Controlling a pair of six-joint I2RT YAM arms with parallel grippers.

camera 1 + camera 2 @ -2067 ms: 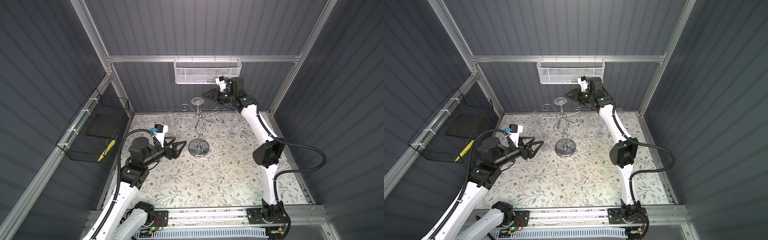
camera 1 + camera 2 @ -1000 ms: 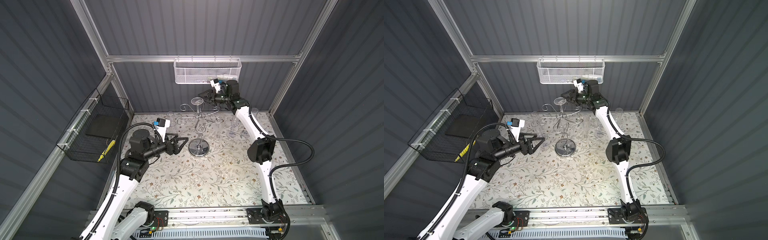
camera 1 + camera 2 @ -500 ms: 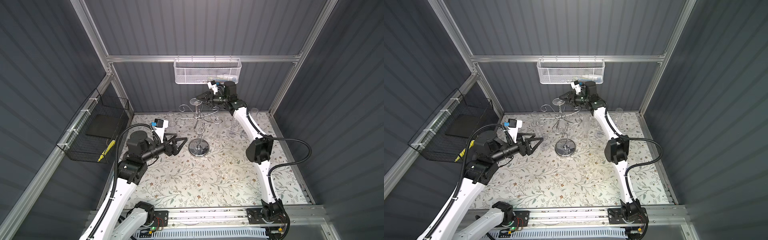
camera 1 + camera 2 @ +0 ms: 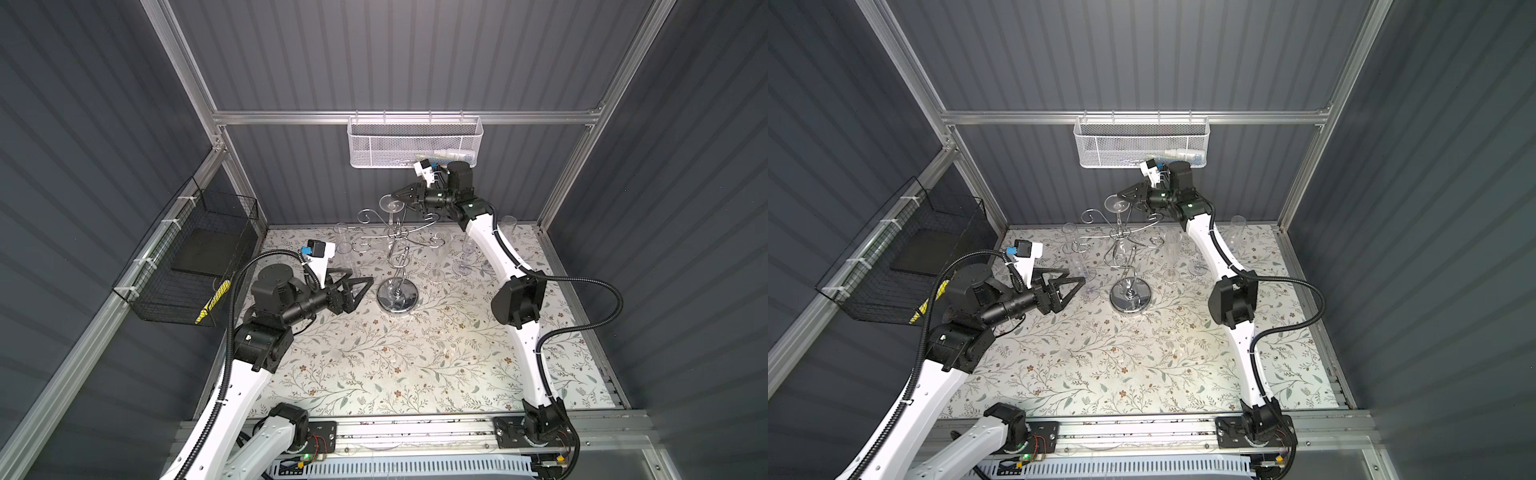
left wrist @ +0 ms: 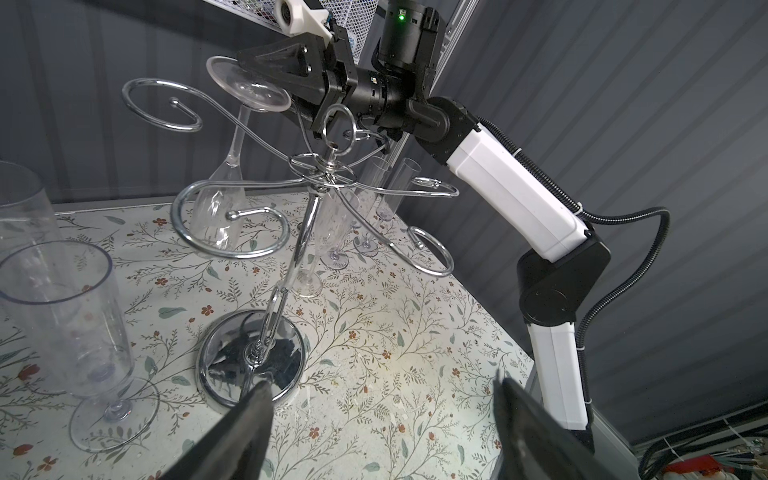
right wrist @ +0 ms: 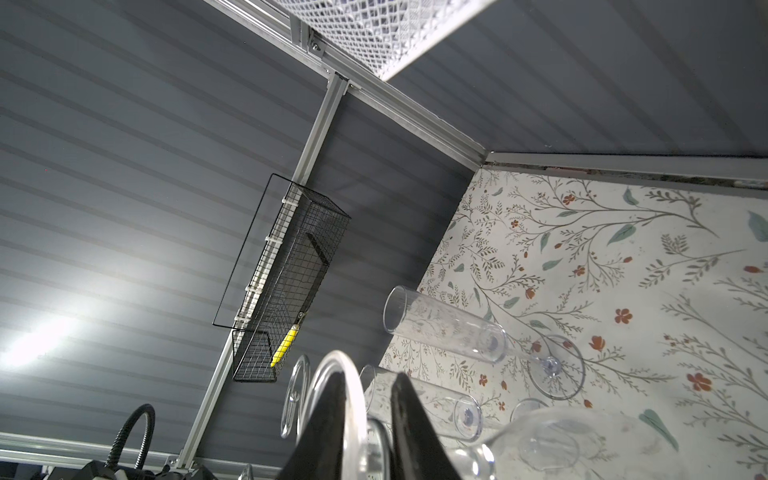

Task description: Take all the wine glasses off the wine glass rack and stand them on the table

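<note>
My right gripper (image 6: 369, 390) is up at the top of the wine glass rack (image 4: 1130, 297). Its two black fingers (image 6: 326, 428) straddle the rim of the round foot of the wine glass (image 5: 235, 143). The gap between them is narrow, but I cannot tell whether the pads are pressing on the foot or only bracketing it. The glass hangs upside down on the rack, foot uppermost and bowl down. Its stem lies against one of the curved chrome arms on the side nearest the back wall. The rack's mirrored base sits on the floral table (image 4: 415, 365), roughly midway between my two arms. My left gripper (image 4: 361, 276) is raised well above the table, with its jaws spread wide and nothing between them. Several clear flutes (image 5: 70, 316) stand upright on the table on either side of the rack. A white mesh basket (image 4: 415, 145) hangs on the rear rail just above the right arm's wrist. A black wire basket (image 4: 187, 257) is fixed to the left wall.
</note>
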